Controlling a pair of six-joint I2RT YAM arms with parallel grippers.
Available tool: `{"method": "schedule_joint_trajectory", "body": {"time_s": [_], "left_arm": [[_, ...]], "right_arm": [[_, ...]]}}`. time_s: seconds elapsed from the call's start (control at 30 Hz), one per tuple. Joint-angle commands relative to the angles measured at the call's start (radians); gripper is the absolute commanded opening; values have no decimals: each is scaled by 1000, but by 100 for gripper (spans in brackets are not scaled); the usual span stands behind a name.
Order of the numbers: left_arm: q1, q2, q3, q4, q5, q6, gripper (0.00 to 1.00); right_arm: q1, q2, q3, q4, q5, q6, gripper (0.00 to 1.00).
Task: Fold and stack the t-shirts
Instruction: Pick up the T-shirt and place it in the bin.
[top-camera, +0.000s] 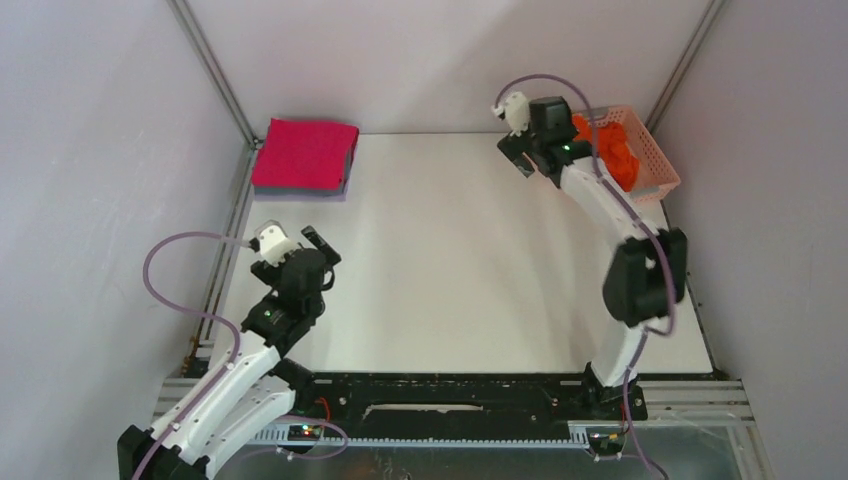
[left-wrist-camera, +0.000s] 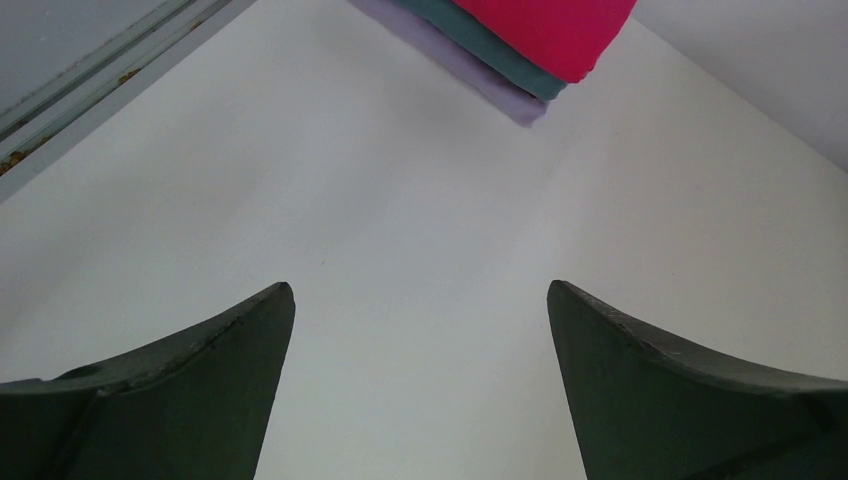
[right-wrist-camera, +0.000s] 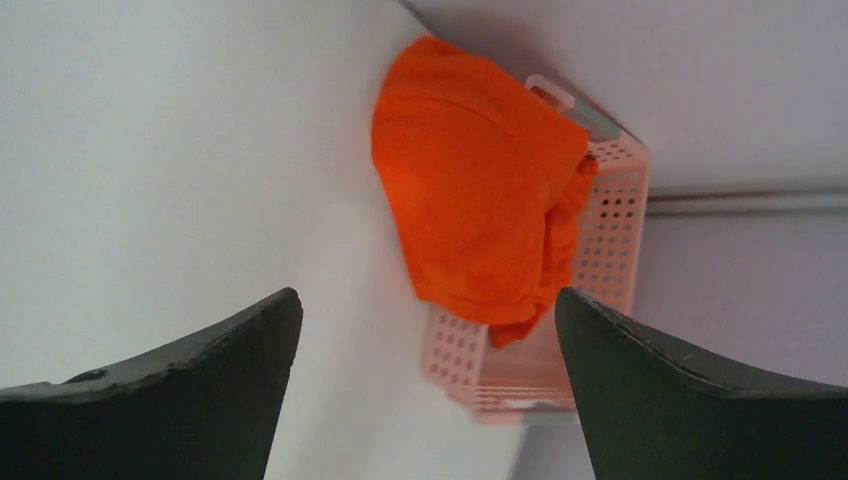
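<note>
White and matte, the tabletop fills the middle of the top view, boxed in by pale lilac walls and grey aluminium frame rails. Along the bottom edge of that frame, a black mounting bar carries the 2 arm bases.

At lower left, the white-shelled left arm leans up over the table's left side, with a purple cable looping beside it. The left gripper hangs above bare table. Its dark jaws are spread wide and nothing sits between them.

At lower right, the right arm rises from its base, bends at a black elbow and reaches to the upper right of the frame. The right gripper is likewise splayed wide and carries nothing. Its wrist view looks across the table toward the far corner.

At the upper left of the top view, in the table's far left corner, lies a neat rectangular stack of 3 layers. The folded magenta-pink t-shirt is on top, a teal-grey folded layer lies under it, and a lilac folded layer touches the table.

At the upper right, against the far right wall, stands the pale pink plastic lattice basket. The bright orange t-shirt sits bunched and unfolded inside it. In the right wrist view the orange cloth drapes over the basket's rim on the table side, ahead of the open jaws and apart from them
</note>
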Motion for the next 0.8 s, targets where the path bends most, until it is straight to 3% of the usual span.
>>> {"method": "schedule_joint_trajectory", "body": {"time_s": [0.0, 0.13, 0.3, 0.43, 0.6, 0.67, 0.73, 0.77], "left_arm": [[24, 35, -14, 54, 4, 4, 100], [37, 102, 15, 31, -16, -9, 100], [54, 177, 44, 18, -11, -20, 100], [63, 217, 65, 9, -7, -21, 100], [69, 260, 85, -21, -15, -38, 100], [71, 273, 91, -21, -13, -37, 100], [72, 283, 97, -23, -9, -36, 100], [73, 285, 99, -22, -6, -35, 100]], "right_arm": [[-12, 217, 151, -124, 110, -403, 100], [-23, 342, 163, 90, 180, -579, 100], [-50, 518, 283, 151, 230, -658, 100], [-62, 653, 321, 362, 328, -819, 100], [-99, 786, 482, 433, 397, -828, 97], [-106, 799, 494, 482, 411, -821, 82], [-108, 778, 483, 516, 407, -776, 16], [-109, 754, 466, 540, 399, -748, 0]]}}
